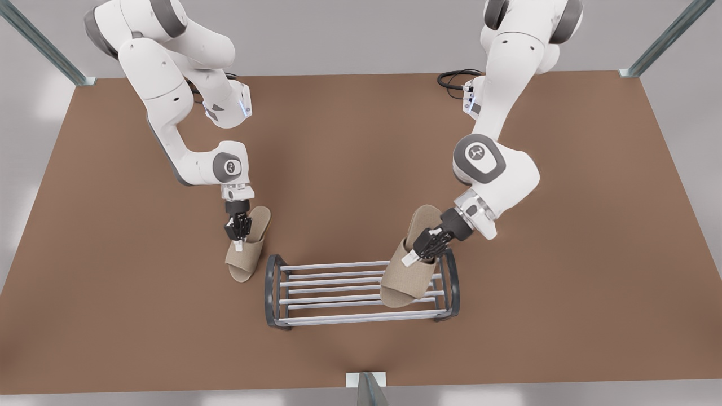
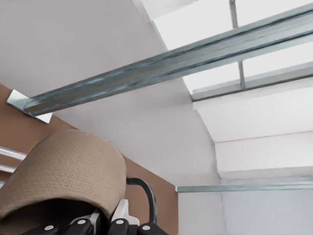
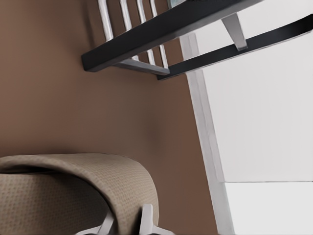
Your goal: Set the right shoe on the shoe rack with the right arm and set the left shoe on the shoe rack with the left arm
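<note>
Holding the left shoe point(image 1: 401, 277) tilted over the shoe rack point(image 1: 338, 294) at the front view's right end, left gripper point(image 1: 418, 254) jaws clenched on its strap. Gripping the right shoe point(image 1: 249, 260) above the desk point(image 1: 113, 254) just beside the rack's other end, right gripper point(image 1: 238, 239) jaws pinching its strap.

A tan slipper point(image 3: 73, 196) is held in the gripper jaws near the camera. Beyond it stands the shoe rack point(image 3: 161, 29), with a dark end frame and pale bars.
</note>
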`<state>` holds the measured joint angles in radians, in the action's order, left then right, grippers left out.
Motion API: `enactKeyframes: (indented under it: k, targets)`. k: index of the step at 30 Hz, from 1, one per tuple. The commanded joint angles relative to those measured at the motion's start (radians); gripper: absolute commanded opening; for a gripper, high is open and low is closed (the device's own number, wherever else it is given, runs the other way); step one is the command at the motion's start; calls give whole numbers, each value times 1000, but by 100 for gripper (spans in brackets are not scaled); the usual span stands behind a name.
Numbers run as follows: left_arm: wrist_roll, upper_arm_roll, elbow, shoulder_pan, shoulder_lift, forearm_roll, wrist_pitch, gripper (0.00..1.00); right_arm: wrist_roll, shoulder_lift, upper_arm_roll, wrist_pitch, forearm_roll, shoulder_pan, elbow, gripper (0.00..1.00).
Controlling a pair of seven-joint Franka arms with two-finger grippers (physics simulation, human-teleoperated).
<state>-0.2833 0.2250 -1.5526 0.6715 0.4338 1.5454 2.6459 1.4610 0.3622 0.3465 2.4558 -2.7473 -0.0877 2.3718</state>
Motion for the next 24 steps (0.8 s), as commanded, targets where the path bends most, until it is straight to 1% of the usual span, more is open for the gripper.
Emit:
enactKeyframes:
  k: [1,3,5,6,7,13,14,15,16,17,18,19,22,24]
  targets:
    - [254,1,25,10,34,10,157,21,5,-11,0,-1,0,-4,0,34]
    - [253,2,80,10,101,5,186,21,22,-35,0,-6,-5,-14,0,34]
    - [247,2,109,10,160,5,204,21,55,-60,0,-14,-5,-18,0,29]
    - [242,4,126,10,181,5,216,21,62,-66,0,-14,-6,-24,0,25]
    - [239,4,126,11,191,4,220,21,62,-71,0,-14,-6,-26,0,24]
    - [231,2,114,69,201,7,310,21,107,-120,2,12,-8,-44,-26,21]
    - [225,2,98,72,201,7,324,21,134,-127,3,83,-5,-44,-65,21]
    - [220,2,88,76,201,7,325,21,165,-146,5,101,-2,-43,-82,21]
    - [219,2,85,77,206,7,364,43,202,-155,3,153,0,-43,-117,21]
    - [220,2,75,89,217,9,385,74,202,-163,3,215,1,-44,-166,21]
    - [220,2,62,95,220,9,427,97,200,-163,3,273,12,-44,-210,21]
    - [224,1,55,112,220,16,465,100,203,-167,0,339,23,-46,-252,21]
    - [227,1,55,128,223,19,488,100,234,-183,2,469,95,-49,-333,21]
    - [228,1,54,128,214,19,497,100,231,-184,3,515,156,-38,-373,21]
